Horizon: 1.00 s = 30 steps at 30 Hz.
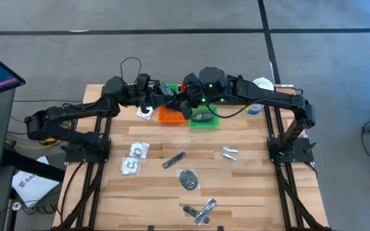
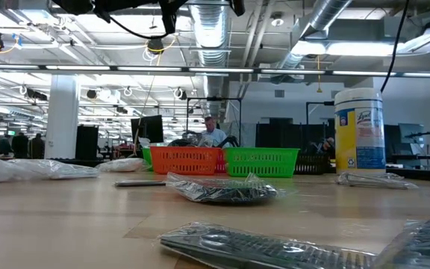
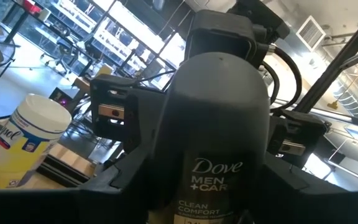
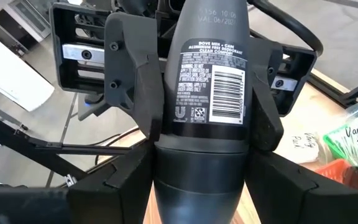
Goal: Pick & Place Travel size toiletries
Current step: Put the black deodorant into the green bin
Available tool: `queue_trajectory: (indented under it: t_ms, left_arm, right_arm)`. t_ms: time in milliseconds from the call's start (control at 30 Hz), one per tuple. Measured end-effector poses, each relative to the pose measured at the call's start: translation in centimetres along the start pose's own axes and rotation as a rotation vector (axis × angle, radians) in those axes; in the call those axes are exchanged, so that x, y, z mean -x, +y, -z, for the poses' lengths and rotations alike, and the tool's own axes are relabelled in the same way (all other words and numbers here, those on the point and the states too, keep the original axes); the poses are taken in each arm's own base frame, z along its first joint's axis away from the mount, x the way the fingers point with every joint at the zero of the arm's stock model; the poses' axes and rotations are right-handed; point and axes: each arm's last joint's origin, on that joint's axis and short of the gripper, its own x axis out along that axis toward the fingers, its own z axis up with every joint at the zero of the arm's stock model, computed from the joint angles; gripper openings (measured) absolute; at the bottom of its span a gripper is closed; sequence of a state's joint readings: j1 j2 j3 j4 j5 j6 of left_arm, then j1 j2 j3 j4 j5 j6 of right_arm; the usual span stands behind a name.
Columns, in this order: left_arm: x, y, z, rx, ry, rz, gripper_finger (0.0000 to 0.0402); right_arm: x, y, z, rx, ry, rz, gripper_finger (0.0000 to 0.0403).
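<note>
**A:** Starting closest in, what is lying loose?

**B:** Slim silvery sachets [image 1: 200, 210] sit at the near edge of the surface [image 1: 249, 186]. A dark oval [image 1: 188, 179] in plastic lies just beyond them, with clear packets [image 1: 135, 157] off to the left. None of them is being touched.

**A:** And the item in play?

**B:** That's a dark grey deodorant stick [image 4: 207, 93], up in the air at the far side. It hangs over the orange tray [image 1: 169, 115] and the green tray [image 1: 204, 119], with a hand on each end.

**A:** How do the hands stand?

**B:** The left hand [image 3: 219, 186] is partly open, and its fingers are closed against the stick's flanks at the labelled body. The right hand [image 4: 201, 180] is spread about as wide and clamps the other end. Each holds only the stick.

**A:** So it's a pass from one arm to the other. How should it go?

**B:** I'd say one hand has to grip firmly before the other lets go. The shell is smooth and rounded, so a light pinch could let it twist or slip. The releasing hand should open fully and back straight off along the stick's length, so it doesn't drag it sideways. Keeping the exchange over the trays means a drop would land in one of them.

**A:** Anything farther back?

**B:** A white packet just left of the orange tray, and the tall white canister [image 2: 359, 131], which stands to the right of the trays. It is clear of both arms.
</note>
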<state>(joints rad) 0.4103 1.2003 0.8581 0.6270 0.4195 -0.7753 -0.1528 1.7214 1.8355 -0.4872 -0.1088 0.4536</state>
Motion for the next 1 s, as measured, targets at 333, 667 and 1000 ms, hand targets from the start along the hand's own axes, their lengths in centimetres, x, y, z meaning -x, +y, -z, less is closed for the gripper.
queue_trajectory:
  t_ms: [333, 667, 1000]
  left_arm:
    - [0.1, -0.2, -0.2, -0.003, -0.014, 0.011, 0.019]
    - [0.1, -0.1, -0.1, 0.002, 0.001, 0.004, 0.019]
    - [-0.6, -0.5, -0.8, -0.086, 0.104, -0.057, 0.019]
  right_arm:
    - [-0.1, 0.0, 0.3, -0.018, 0.039, -0.028, 0.0258]
    - [0.0, -0.3, 0.9, -0.06, 0.104, 0.006, 0.0331]
    - [1.2, -1.8, 3.6, -0.007, 0.406, 0.146, 0.0357]
